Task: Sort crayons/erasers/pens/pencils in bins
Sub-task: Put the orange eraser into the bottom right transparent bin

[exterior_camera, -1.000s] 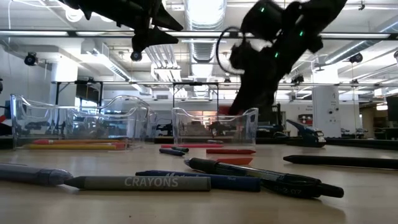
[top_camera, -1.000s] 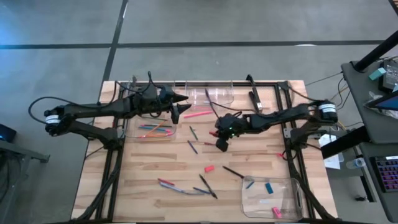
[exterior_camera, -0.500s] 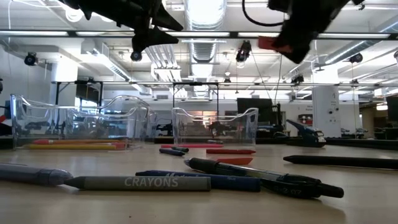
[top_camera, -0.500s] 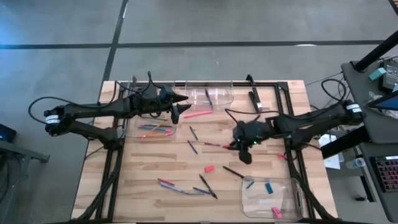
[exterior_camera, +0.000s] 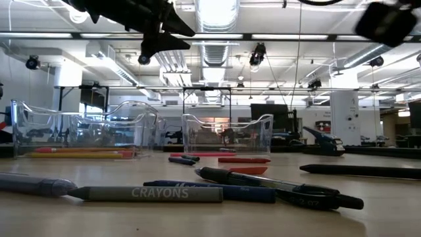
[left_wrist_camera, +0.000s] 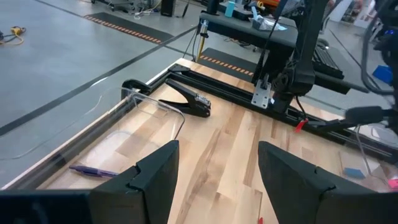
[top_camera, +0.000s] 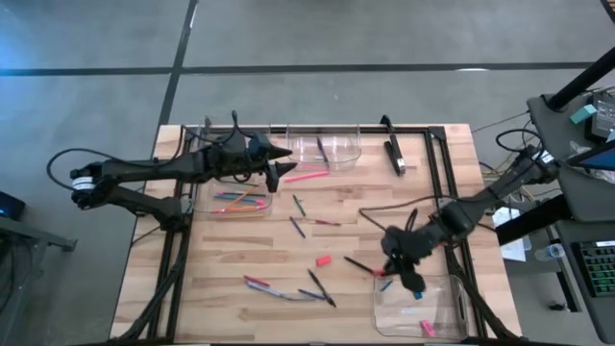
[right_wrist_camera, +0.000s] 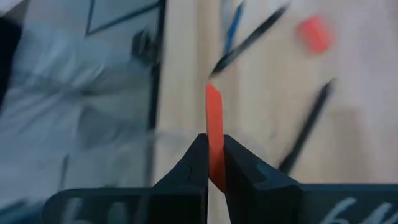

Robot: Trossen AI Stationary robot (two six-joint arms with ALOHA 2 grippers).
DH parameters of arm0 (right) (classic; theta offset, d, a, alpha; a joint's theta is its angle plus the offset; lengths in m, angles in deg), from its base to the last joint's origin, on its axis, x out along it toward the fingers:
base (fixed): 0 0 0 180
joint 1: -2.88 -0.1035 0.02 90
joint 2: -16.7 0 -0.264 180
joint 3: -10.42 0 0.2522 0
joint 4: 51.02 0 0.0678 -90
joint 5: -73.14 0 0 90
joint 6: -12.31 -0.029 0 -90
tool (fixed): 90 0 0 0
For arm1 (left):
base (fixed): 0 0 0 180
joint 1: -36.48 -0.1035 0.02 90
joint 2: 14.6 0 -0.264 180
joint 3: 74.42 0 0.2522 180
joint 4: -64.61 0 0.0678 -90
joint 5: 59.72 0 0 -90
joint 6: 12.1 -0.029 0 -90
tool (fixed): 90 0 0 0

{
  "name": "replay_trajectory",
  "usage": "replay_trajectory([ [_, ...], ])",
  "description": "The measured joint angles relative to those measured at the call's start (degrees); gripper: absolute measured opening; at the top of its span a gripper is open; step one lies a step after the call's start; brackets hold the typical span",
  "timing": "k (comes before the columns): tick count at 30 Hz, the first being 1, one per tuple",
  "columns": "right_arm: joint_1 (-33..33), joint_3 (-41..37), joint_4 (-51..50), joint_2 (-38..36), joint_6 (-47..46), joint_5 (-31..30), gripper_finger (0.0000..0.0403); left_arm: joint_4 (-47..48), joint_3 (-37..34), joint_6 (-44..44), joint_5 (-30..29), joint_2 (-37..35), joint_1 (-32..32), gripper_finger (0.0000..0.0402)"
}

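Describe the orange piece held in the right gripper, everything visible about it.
The orange piece is a flat, thin red-orange slab with a matte, rubbery look, probably an eraser, seen edge-on. The right gripper is shut on its lower part, and its rounded free end sticks out beyond the fingertips. It hangs in the air, touching nothing else, above the edge of a clear bin at the table's near right corner.

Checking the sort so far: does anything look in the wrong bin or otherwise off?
One thing: a blue pen lies in the eraser bin near the right tool. That bin otherwise holds erasers.
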Motion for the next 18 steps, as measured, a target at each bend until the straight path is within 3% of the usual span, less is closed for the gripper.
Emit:
replay_trajectory([
  [4, -7.13, 0.02, -0.85, 1.21, -5.26, 4.02, 0.0013, 0.06, 0.0, 0.13, 0.25, 0.43, 0.0, 0.0203],
  [9, -12.43, 0.02, -4.6, 3.84, -9.93, 3.42, 0.0028, -0.06, 0.0, 0.13, 0.31, 0.66, 0.0, 0.0203],
  [18, -12.59, 0.02, -4.73, 7.19, -12.31, 3.71, 0.0169, -0.48, 0.0, 0.17, 0.57, 2.35, 0.02, 0.0203],
])
